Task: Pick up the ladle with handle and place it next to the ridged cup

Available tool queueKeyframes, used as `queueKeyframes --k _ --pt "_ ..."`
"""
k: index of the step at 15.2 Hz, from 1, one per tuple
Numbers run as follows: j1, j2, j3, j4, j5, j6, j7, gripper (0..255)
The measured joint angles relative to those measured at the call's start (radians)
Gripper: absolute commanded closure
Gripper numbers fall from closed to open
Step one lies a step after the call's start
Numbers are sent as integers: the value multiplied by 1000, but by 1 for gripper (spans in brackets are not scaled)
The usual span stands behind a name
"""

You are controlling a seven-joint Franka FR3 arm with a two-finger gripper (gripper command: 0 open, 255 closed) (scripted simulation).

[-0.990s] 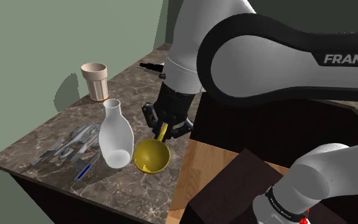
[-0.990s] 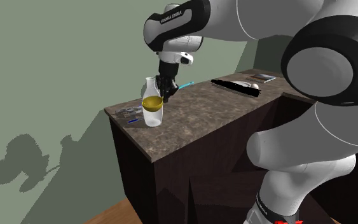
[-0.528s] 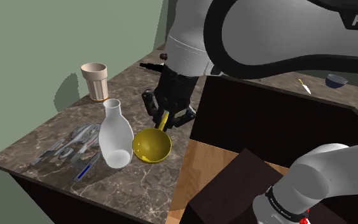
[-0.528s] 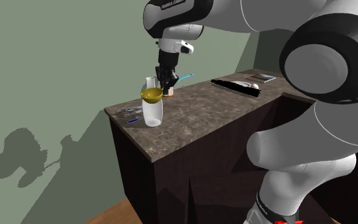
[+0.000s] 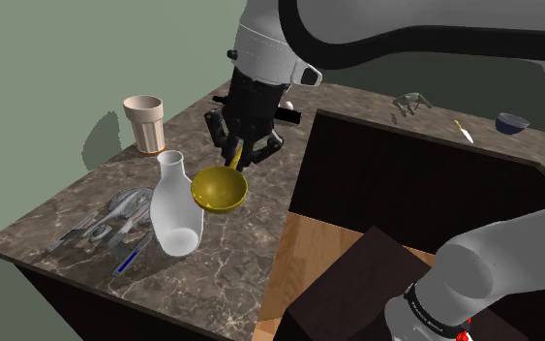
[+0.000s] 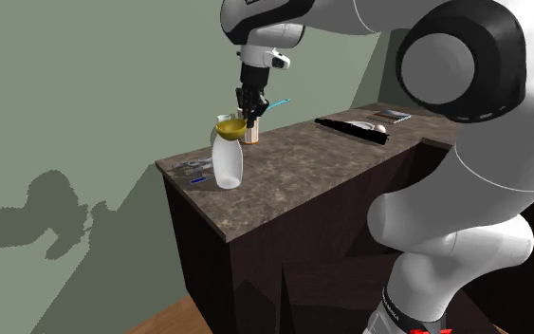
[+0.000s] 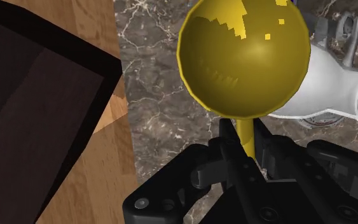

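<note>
Black two-finger hand (image 5: 238,155) clenched on the thin stem of the glossy yellow round-bowled ladle (image 5: 219,189), aloft above the dark marbled counter (image 5: 236,254) near the white bottle-shaped vase (image 5: 176,211); carry level over that vase, then lower just beside the tan ridged cup (image 5: 144,124).

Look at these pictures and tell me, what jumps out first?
The shiny yellow ladle jumps out: the black gripper clasps its handle and holds it in the air over the dark marbled counter. Right beside its bowl stands a white bottle-shaped vase, and a ridged cup stands behind it along the counter's wall-side edge.
</note>
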State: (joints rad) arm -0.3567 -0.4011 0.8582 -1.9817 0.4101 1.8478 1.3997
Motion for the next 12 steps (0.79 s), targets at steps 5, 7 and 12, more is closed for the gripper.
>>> queueKeyframes --k 5,7,12 --pt "-98 209 88 129 -149 35 35 255" --pt "-121 323 135 196 -245 45 80 255" --pt "-78 598 146 396 -491 2 165 255"
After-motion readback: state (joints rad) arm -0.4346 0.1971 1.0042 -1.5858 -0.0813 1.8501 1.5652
